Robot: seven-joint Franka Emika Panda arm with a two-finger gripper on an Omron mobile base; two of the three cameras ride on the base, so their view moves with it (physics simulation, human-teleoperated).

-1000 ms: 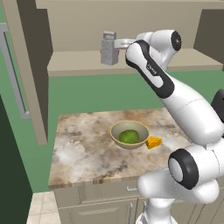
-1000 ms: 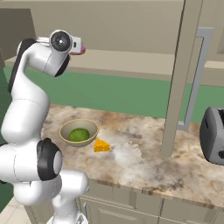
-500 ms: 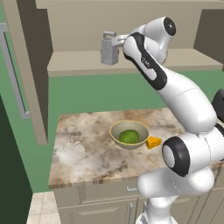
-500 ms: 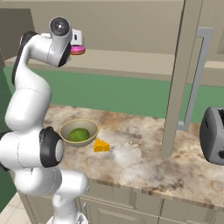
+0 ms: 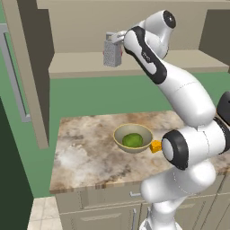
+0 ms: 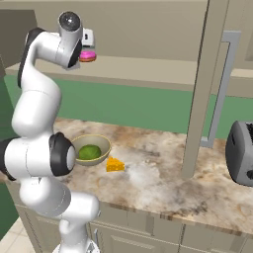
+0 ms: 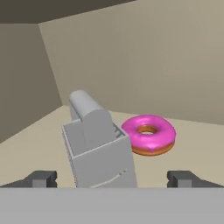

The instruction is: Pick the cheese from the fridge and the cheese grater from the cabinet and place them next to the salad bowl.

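1. The gripper (image 7: 112, 178) is reaching into the cabinet (image 5: 134, 27) with its fingers (image 7: 40, 178) standing wide apart, one on each side of the cheese grater (image 7: 98, 146), clamped on nothing
2. The cheese grater is standing upright on the cabinet shelf (image 5: 90, 65), with a pink donut (image 7: 149, 133) lying just beside it, further in
3. The cheese (image 6: 115, 164) is already lying on the counter (image 6: 163, 183) next to the salad bowl (image 6: 91, 149), so the grater seems to be the remaining pick
4. To do it well, the fingers should be closing squarely on the grater's flat sides below the handle, avoiding nudging the donut, then lifting straight before withdrawing
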